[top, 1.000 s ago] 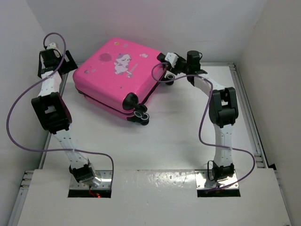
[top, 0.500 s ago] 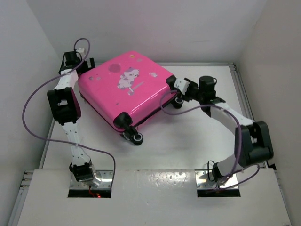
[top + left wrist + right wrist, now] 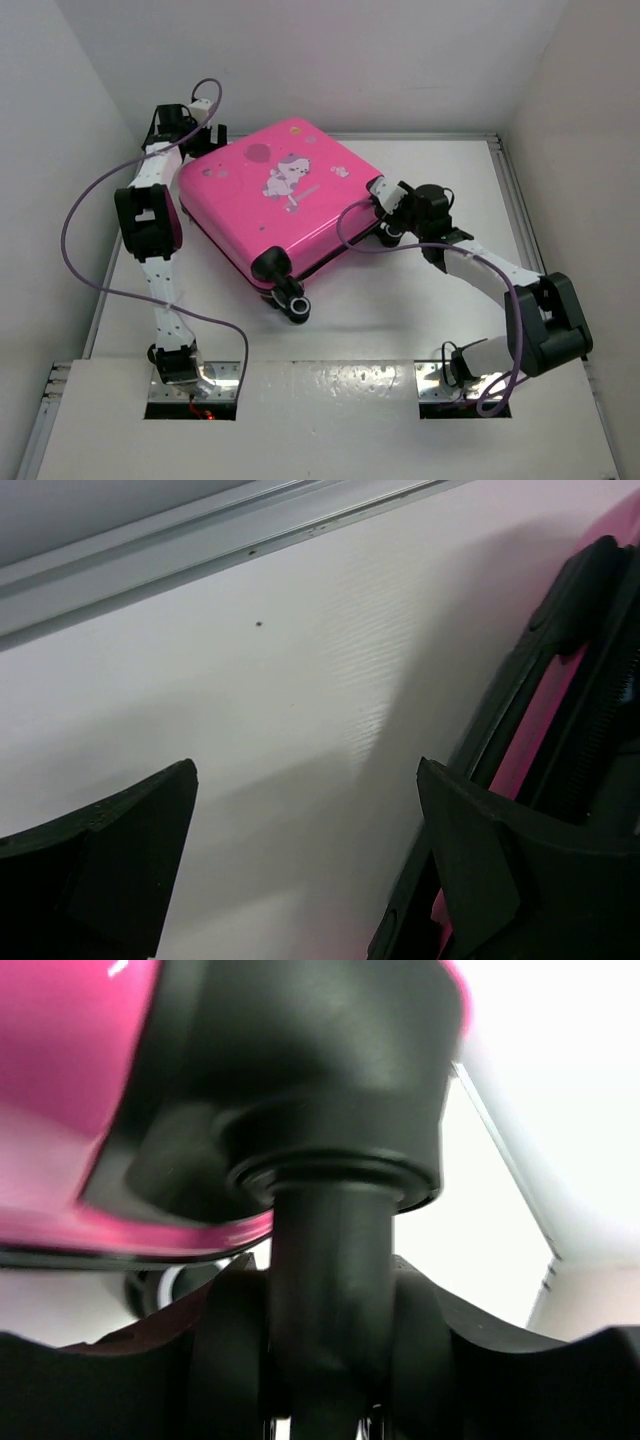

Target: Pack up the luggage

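Note:
The luggage point(image 3: 280, 205), a bright pink hard-shell suitcase with a white cartoon animal print, lies closed and flat on the white table, turned diagonally. Two black wheels point(image 3: 292, 297) stick out at its near corner. My left gripper point(image 3: 203, 140) is open at the luggage's far left corner. In the left wrist view its jaws point(image 3: 305, 780) stand wide apart over bare table, and the luggage's pink and black edge point(image 3: 540, 730) lies beside the right finger. My right gripper point(image 3: 386, 197) is shut on a black wheel stem point(image 3: 330, 1250) at the luggage's right corner, under the pink shell point(image 3: 60, 1080).
White walls close in the table at the back and on both sides. An aluminium rail point(image 3: 522, 200) runs along the right edge, and another rail point(image 3: 200, 550) lies behind the left gripper. Purple cables point(image 3: 85, 250) loop off both arms.
The luggage has slid right and toward the near side, turning a little. My left gripper has followed it to the right. My right arm has swung out, with its elbow low at the right.

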`<state>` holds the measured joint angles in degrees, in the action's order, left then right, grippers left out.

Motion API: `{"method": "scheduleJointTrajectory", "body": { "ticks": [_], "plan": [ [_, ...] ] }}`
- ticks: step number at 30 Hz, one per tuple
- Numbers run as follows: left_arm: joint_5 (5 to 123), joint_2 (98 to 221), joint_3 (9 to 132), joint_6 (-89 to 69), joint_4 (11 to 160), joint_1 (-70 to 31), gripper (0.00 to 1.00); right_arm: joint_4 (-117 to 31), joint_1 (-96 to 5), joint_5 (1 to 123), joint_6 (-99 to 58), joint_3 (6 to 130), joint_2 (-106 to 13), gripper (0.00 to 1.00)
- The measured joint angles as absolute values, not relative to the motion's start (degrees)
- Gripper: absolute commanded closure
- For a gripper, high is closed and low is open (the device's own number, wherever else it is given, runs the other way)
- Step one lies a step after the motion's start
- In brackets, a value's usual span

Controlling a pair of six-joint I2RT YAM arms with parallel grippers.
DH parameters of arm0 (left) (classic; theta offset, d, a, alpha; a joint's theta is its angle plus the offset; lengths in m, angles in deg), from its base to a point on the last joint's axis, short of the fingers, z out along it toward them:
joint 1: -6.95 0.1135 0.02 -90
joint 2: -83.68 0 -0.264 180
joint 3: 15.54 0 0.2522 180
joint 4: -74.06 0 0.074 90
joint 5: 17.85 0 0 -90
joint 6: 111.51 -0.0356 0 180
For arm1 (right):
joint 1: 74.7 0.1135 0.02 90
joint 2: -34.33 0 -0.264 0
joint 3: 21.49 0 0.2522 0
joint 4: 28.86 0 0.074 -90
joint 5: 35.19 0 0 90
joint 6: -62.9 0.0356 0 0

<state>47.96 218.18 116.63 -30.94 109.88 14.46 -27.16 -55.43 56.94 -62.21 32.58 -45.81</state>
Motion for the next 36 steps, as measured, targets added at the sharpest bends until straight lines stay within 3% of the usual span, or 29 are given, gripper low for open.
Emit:
{"method": "scheduleJointTrajectory", "body": {
  "ticks": [12,19,23,36],
  "plan": [
    [39.7,218.3,112.1,-26.5,99.0,16.2,0.00,-20.6,-55.3,50.5,-64.1,36.7,-49.5,1.00],
    [24.9,216.2,100.8,3.4,69.2,22.2,0.02,-4.6,-53.9,53.8,-67.9,39.0,-55.6,1.00],
    [18.7,215.5,100.7,15.7,57.3,24.0,0.02,3.9,-52.7,56.2,-70.0,43.1,-58.5,1.00],
    [20.6,216.0,107.7,7.5,73.6,22.7,0.00,13.8,-54.0,53.6,-73.7,39.6,-61.9,1.00]
  ]
}}
